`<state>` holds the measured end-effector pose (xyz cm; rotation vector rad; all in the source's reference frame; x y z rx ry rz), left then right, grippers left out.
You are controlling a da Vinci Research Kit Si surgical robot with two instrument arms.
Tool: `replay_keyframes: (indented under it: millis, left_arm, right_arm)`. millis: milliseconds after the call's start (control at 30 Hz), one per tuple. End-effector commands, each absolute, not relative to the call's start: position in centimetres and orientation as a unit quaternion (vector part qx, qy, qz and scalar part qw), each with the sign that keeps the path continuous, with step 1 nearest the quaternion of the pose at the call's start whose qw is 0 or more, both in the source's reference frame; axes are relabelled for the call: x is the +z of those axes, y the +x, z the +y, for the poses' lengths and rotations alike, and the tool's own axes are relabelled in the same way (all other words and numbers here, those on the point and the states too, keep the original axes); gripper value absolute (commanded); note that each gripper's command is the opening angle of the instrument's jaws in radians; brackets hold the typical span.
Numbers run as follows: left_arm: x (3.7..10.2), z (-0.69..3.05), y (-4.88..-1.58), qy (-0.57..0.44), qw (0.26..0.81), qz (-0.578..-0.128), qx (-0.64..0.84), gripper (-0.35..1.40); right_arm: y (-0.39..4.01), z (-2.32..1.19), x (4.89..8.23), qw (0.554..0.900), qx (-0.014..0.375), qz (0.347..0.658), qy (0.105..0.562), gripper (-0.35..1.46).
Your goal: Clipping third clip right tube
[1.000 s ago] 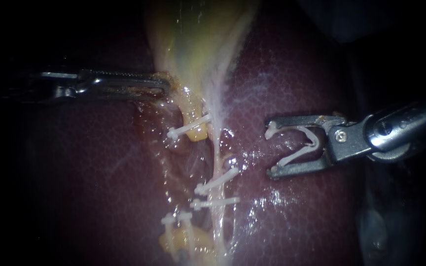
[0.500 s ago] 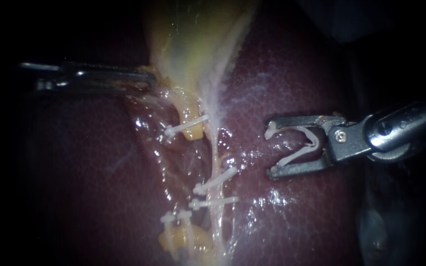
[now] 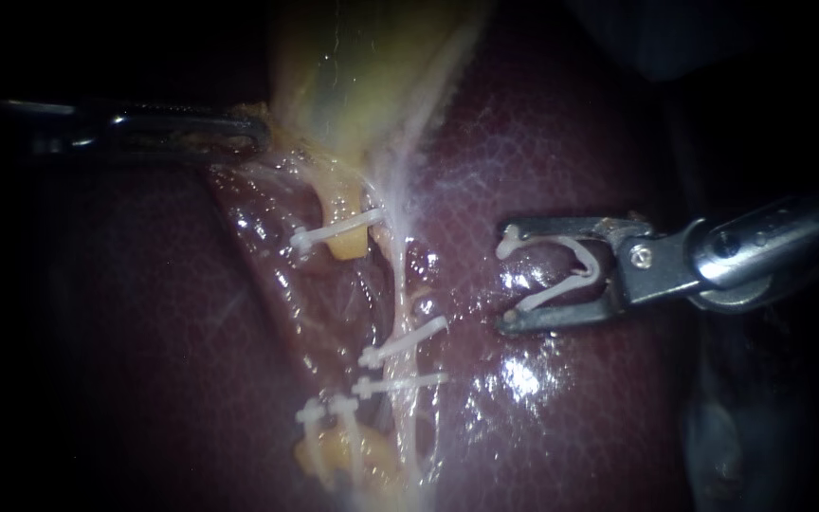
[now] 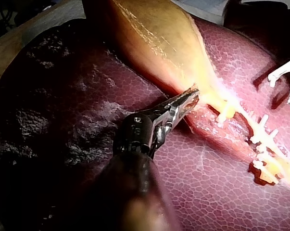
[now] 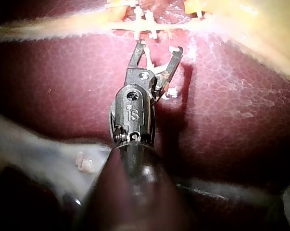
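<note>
The right tube (image 3: pixel 400 303) wears two clips (image 3: pixel 405 341); my right instrument (image 3: pixel 507 278) grips the third clip (image 3: pixel 556 293) near it, unplaced; my left instrument (image 3: pixel 248 133) clamps the gallbladder (image 3: pixel 362 85).

The endoscope looks closely down on the liver (image 3: pixel 571 142), while each wrist camera peers forward along its own shaft, behind the left instrument (image 4: pixel 185 102) or right instrument (image 5: pixel 159 46), all sharing the clips (image 3: pixel 400 343).

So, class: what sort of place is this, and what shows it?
Probably a surgical training bench, not an operating theatre: the liver lies in the open, gallbladder on top; white clips sit on a tube; the left instrument holds the gallbladder, the right instrument carries an open clip.
</note>
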<state>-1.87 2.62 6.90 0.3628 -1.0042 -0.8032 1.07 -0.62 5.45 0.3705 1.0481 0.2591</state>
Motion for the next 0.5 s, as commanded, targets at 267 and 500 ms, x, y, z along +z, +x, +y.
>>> replay_keyframes:
  millis: [267, 500]
  left_arm:
    - [6.9, 2.61, -1.9, 0.167, 0.785, -0.465, -0.373, -0.35]
    - [6.9, 2.6, -1.92, 0.165, 0.786, -0.464, -0.374, -0.35]
  right_arm:
    - [1.36, -0.6, 5.67, 0.822, 0.175, 0.494, 0.221, 0.5]
    - [1.6, -0.71, 6.0, 0.805, 0.22, 0.483, 0.266, 0.5]
